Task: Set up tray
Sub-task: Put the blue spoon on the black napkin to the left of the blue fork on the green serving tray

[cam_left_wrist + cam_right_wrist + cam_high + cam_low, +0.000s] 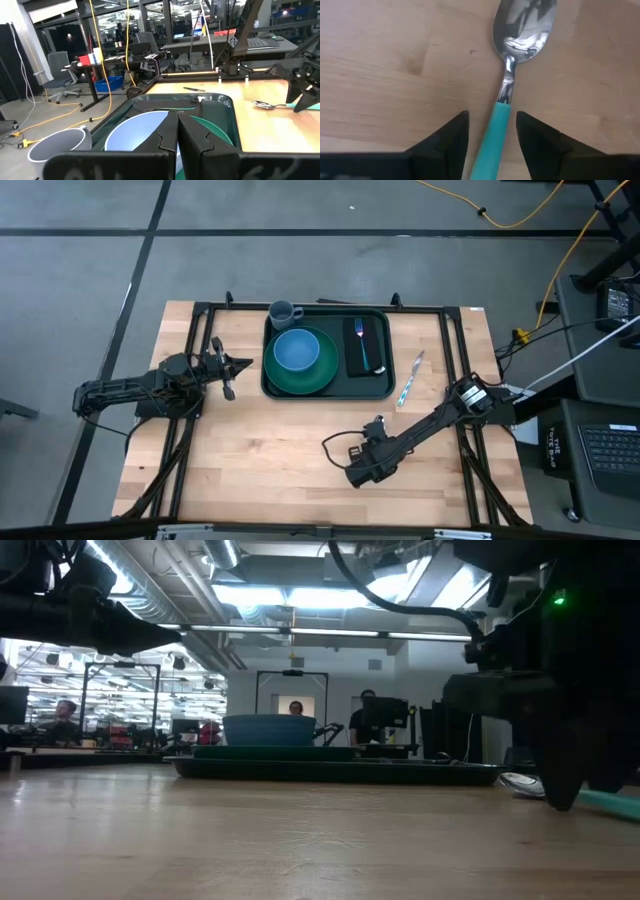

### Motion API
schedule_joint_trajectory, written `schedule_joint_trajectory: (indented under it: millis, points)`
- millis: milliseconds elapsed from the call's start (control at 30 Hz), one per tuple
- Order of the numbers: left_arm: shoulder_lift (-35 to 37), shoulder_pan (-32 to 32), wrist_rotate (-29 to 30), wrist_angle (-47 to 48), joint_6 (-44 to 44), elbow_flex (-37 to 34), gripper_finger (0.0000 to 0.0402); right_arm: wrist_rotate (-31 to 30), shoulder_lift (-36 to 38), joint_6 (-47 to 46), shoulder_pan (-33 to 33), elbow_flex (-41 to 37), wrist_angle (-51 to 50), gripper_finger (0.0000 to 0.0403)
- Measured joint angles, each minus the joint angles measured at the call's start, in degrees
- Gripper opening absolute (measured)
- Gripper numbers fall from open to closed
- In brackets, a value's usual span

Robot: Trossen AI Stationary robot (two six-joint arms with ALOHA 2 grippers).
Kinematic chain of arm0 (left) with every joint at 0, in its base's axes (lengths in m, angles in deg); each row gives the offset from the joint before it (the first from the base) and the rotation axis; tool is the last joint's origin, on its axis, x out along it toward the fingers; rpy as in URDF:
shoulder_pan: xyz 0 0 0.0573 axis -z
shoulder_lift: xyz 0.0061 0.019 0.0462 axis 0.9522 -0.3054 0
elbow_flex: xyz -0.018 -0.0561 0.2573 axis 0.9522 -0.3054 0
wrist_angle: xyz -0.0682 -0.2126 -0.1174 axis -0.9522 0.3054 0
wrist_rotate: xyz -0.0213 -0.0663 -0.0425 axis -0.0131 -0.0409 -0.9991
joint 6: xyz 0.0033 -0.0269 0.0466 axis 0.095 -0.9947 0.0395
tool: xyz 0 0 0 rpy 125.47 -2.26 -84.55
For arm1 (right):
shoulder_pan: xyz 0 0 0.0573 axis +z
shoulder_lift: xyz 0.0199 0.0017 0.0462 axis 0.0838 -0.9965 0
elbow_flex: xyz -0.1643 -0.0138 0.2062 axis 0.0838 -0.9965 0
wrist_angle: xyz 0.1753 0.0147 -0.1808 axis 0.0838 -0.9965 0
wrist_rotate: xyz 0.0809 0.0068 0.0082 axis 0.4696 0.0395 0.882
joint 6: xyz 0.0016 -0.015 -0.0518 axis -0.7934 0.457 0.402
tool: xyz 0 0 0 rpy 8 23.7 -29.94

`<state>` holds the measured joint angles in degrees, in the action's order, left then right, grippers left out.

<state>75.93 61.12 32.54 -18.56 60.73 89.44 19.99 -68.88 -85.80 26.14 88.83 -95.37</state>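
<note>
The dark green tray (pixel 377 385) (pixel 330 768) (pixel 227 107) lies at the middle of the table's back edge. It holds a green plate (pixel 318 380) with a blue bowl (pixel 296 351) (pixel 135 132), a grey mug (pixel 283 312) (pixel 55 147), and a black napkin (pixel 366 352) with a fork on it. A teal-handled spoon (pixel 506 95) (pixel 522 782) (pixel 262 104) lies flat on the wood on the near side of the tray. My right gripper (pixel 491 125) (pixel 370 452) points down over it, open, one finger on either side of the teal handle (pixel 496 125). My left gripper (pixel 178 131) (pixel 233 366) waits shut at the tray's left edge.
Another utensil with a light blue handle (pixel 409 382) lies on the wood right of the tray. A black frame (pixel 452 350) runs along the table's sides. Bare wood (pixel 270 460) lies on the near side of the tray. People sit in the room behind the table.
</note>
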Motion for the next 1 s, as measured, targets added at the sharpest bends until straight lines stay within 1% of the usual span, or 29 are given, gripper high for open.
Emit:
schedule_joint_trajectory:
  millis: [300,467,1000]
  points:
    - [-0.07,-0.02,-0.05,0.0,0.0,0.0,0.0004,0.85,0.98,3.57,-1.77,-0.27,0.14,0.0171]
    - [-0.07,-0.02,-0.07,0.0,-0.4,-0.01,0.0004,2.44,1.05,3.54,-2.38,-0.33,1.26,0.017]
    - [-0.07,0.0,-0.04,0.0,-0.42,-0.01,0.0004,1.76,1.14,3.16,-2.37,-0.33,6.05,0.017]
